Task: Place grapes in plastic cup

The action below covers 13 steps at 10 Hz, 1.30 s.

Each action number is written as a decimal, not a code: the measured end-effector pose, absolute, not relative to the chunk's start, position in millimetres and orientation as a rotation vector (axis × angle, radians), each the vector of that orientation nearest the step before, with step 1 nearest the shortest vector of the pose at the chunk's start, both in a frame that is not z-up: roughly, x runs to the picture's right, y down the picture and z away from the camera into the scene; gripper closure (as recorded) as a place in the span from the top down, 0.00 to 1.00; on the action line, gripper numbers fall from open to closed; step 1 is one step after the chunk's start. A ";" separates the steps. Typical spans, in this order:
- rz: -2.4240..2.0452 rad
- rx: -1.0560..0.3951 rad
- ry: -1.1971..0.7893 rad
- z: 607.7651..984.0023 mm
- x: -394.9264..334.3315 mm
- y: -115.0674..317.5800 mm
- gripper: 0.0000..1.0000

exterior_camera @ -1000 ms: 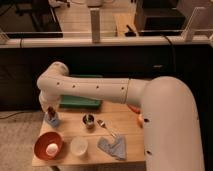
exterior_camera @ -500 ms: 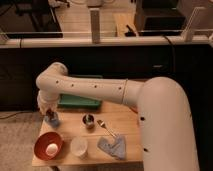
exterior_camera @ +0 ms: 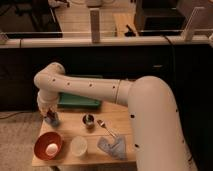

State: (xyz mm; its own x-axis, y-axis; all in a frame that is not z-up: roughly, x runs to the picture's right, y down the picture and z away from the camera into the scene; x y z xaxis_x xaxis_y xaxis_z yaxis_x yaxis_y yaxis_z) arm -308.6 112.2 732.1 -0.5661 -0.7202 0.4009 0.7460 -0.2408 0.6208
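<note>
My gripper (exterior_camera: 50, 118) points down at the back left corner of the small wooden table (exterior_camera: 125, 125), its tip well above the tabletop. A small dark shape sits right at the gripper's tip; I cannot tell whether it is the grapes or part of the gripper. No grapes show elsewhere. The plastic cup (exterior_camera: 78, 146), pale white and round, stands upright near the front edge, to the front right of the gripper and apart from it. It looks empty.
An orange-red bowl (exterior_camera: 42, 145) with a white egg sits at the front left. A small metal cup (exterior_camera: 88, 120) stands mid-table, with a spoon (exterior_camera: 106, 129) to its right. A blue cloth (exterior_camera: 113, 148) lies front right. A green tray (exterior_camera: 79, 101) lies at the back.
The arm's elbow has shifted slightly left and lower. The gripper stays at the table's back left corner. The objects on the table have not moved.
</note>
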 end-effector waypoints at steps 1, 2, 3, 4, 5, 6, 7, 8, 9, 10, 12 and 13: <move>-1.945 -0.047 -1.003 734.3 -307.8 113.8 0.01; -1.954 -0.053 -1.012 736.3 -305.9 114.6 0.07; -1.964 -0.059 -1.023 737.5 -306.7 116.7 0.18; -1.971 -0.066 -1.029 738.3 -307.4 118.3 0.27; -1.973 -0.072 -1.034 739.7 -306.8 119.3 0.36; -1.974 -0.081 -1.039 741.8 -305.1 120.0 0.49; -1.974 -0.089 -1.046 743.2 -304.0 120.6 0.57; -1.975 -0.096 -1.053 744.3 -303.8 121.4 0.66; -1.976 -0.106 -1.060 745.2 -304.1 122.7 0.76; -1.975 -0.114 -1.064 746.1 -303.8 123.7 0.80; -1.975 -0.128 -1.064 747.7 -301.3 124.6 0.80; -1.976 -0.133 -1.068 747.9 -301.9 126.2 0.80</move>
State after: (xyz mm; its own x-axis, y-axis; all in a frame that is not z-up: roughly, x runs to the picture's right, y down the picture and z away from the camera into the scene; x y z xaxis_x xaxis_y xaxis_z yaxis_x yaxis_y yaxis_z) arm -301.9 126.2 747.9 -0.6225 -0.6375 0.4539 0.7289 -0.2612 0.6329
